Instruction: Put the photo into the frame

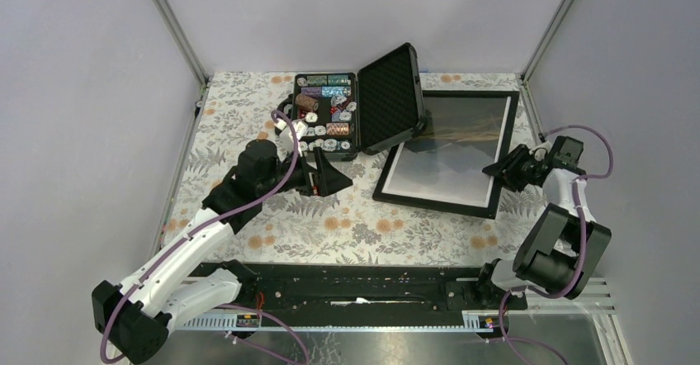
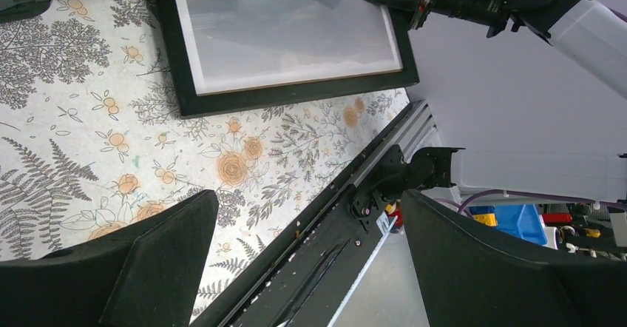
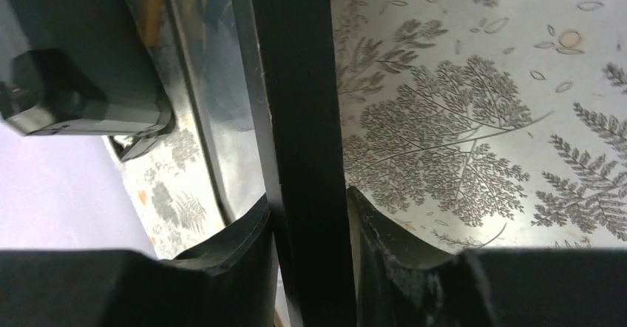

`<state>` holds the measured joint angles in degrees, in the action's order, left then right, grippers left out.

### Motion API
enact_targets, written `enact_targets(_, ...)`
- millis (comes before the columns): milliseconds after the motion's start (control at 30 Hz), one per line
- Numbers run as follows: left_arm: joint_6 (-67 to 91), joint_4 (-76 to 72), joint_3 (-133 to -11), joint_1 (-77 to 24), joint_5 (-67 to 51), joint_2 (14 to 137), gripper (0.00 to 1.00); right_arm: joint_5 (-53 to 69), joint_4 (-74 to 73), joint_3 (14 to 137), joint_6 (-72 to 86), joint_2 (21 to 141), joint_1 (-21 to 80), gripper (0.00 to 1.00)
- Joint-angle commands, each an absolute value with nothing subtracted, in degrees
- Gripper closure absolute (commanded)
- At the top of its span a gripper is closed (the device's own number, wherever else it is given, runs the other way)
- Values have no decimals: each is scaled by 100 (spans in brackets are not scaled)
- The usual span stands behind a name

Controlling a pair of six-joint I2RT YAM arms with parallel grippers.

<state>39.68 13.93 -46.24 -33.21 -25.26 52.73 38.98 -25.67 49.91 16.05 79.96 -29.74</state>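
Note:
The black frame (image 1: pixel 388 193) lies front side up at the right of the table, its far left corner against the open case lid. Inside it shows the photo (image 1: pixel 450 146), a dark mountain landscape with a white border. My right gripper (image 1: pixel 500 169) is shut on the frame's right bar (image 3: pixel 296 83), one finger on each side of it (image 3: pixel 310 203). My left gripper (image 1: pixel 330 177) hovers open over the tablecloth left of the frame, nothing between its fingers (image 2: pixel 309 194). In the left wrist view the frame (image 2: pixel 296 94) and photo (image 2: pixel 296 38) lie at the top.
An open black case of poker chips (image 1: pixel 326 113) stands at the back centre, its lid (image 1: pixel 392 97) raised and leaning towards the frame. A black rail (image 1: pixel 363 295) runs along the near table edge. Grey walls close in the left, back and right sides.

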Motion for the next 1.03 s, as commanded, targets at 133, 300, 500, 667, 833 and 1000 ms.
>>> enact_targets(133, 3654, 1631, -5036, -3281, -2372, 5096, 1, -409, -3279, 4758, 1997, 7420, -2518, 26)
enact_targets(300, 3027, 2485, -6096, -3277, -1528, 5193, 1, -2269, -4695, 5994, 2265, 6413, -754, 0)
enact_targets(500, 2326, 3484, -8167, -3278, -222, 5357, 1, -958, -5723, 7909, 2353, 5449, 1258, 0)
enact_targets(667, 1914, 3813, -9689, -3278, 761, 5449, 1, 602, -5124, 9100, 2131, 4503, 1280, 0)
enact_targets(833, 1720, 3873, -10337, -3278, 1252, 5416, 1, 599, -5049, 10186, 1889, 4339, 1278, 0)
enact_targets(1000, 1695, 4087, -10462, -3276, 1587, 5401, 1, 443, -4650, 9933, 1716, 3862, 1275, 0)
